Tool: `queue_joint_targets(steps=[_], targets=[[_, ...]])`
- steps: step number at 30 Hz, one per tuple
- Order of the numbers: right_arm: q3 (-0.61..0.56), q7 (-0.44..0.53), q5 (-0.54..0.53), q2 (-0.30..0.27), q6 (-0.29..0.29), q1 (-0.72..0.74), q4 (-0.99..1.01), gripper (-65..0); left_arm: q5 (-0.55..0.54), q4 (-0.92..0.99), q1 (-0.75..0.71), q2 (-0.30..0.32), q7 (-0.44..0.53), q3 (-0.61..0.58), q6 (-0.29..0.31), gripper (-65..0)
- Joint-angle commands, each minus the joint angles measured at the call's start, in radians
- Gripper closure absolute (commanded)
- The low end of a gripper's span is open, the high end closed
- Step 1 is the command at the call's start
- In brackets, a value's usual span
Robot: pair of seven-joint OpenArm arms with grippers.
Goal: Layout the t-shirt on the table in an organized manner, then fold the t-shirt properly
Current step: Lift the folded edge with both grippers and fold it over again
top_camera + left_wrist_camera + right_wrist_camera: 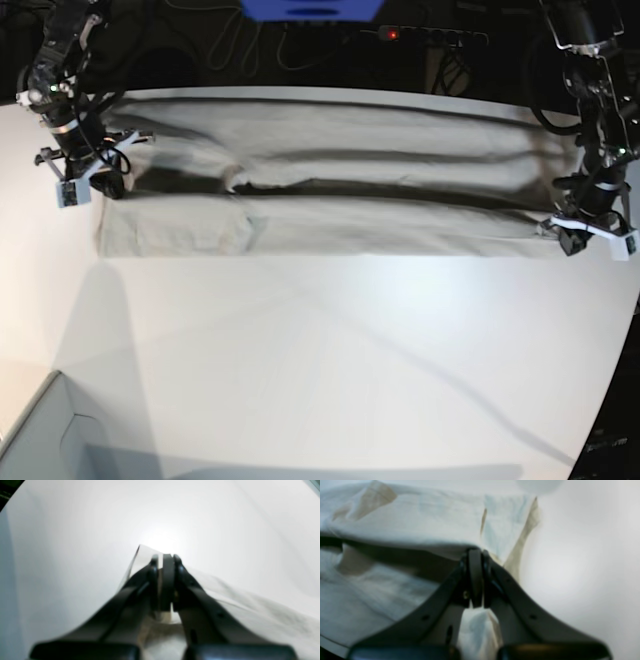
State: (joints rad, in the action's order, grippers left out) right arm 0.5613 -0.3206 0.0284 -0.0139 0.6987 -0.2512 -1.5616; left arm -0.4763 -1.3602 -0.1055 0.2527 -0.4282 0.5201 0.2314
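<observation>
The light grey-beige t-shirt (340, 180) lies stretched in a long, wrinkled band across the far part of the white table (330, 350), with a raised fold along its middle. My right gripper (106, 184) is at the band's left end, shut on the cloth; in the right wrist view the gripper (475, 553) pinches an edge of the shirt (407, 517). My left gripper (570, 238) is at the band's right end, shut on the hem; in the left wrist view the gripper (166, 558) holds a corner of the shirt (250, 610) just above the table (75, 542).
A pale box corner (40, 435) sits at the near left. Behind the table's curved far edge are a blue object (310, 8), a power strip (430, 36) with a red light, and cables. Bare tabletop stretches in front of the shirt.
</observation>
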Motion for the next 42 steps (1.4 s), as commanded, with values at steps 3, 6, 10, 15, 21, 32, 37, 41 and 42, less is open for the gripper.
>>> queue_joint_targets(steps=[3, 6, 10, 15, 21, 32, 37, 41, 42], targets=[[0.001, 0.024, -0.012, -0.008, -0.001, 0.005, -0.009, 0.0, -0.002, 0.001, 0.017, 0.012, 0.025, 0.004, 0.003, 0.0], [0.001, 0.024, -0.012, -0.007, -0.001, 0.005, -0.006, 0.0, -0.005, 0.054, 0.036, 0.020, 0.027, 0.004, 0.003, 0.0], [0.001, 0.024, -0.012, -0.007, -0.001, 0.003, -0.004, 0.0, -0.002, 0.109, 0.054, 0.020, 0.027, 0.004, 0.003, 0.0], [-0.001, 0.024, -0.011, -0.007, -0.001, 0.003, 0.022, 0.0, 0.000, 0.121, 0.056, 0.020, 0.027, 0.004, 0.003, 0.0], [-0.001, 0.024, -0.011, -0.008, -0.001, 0.006, 0.080, 0.0, 0.000, 0.132, 0.053, 0.017, 0.027, 0.004, 0.003, 0.0], [-0.002, 0.024, -0.009, -0.031, -0.001, 0.005, 0.082, 0.0, 0.000, 0.190, 0.057, 0.020, 0.025, -0.004, 0.003, -2.2], [-0.001, 0.022, -0.009, -0.057, -0.001, -0.007, 0.080, -11.4, 0.000, 0.187, 0.053, 0.020, 0.022, 0.002, 0.003, -17.7], [0.006, 0.022, -0.009, -0.080, -0.001, -0.030, 0.079, -25.6, 0.000, 0.187, 0.051, 0.020, 0.024, 0.004, 0.003, -22.7], [0.007, 0.022, -0.008, -0.091, -0.001, -0.035, 0.079, -27.8, 0.000, 0.187, 0.051, 0.020, 0.024, 0.004, 0.003, -22.7]])
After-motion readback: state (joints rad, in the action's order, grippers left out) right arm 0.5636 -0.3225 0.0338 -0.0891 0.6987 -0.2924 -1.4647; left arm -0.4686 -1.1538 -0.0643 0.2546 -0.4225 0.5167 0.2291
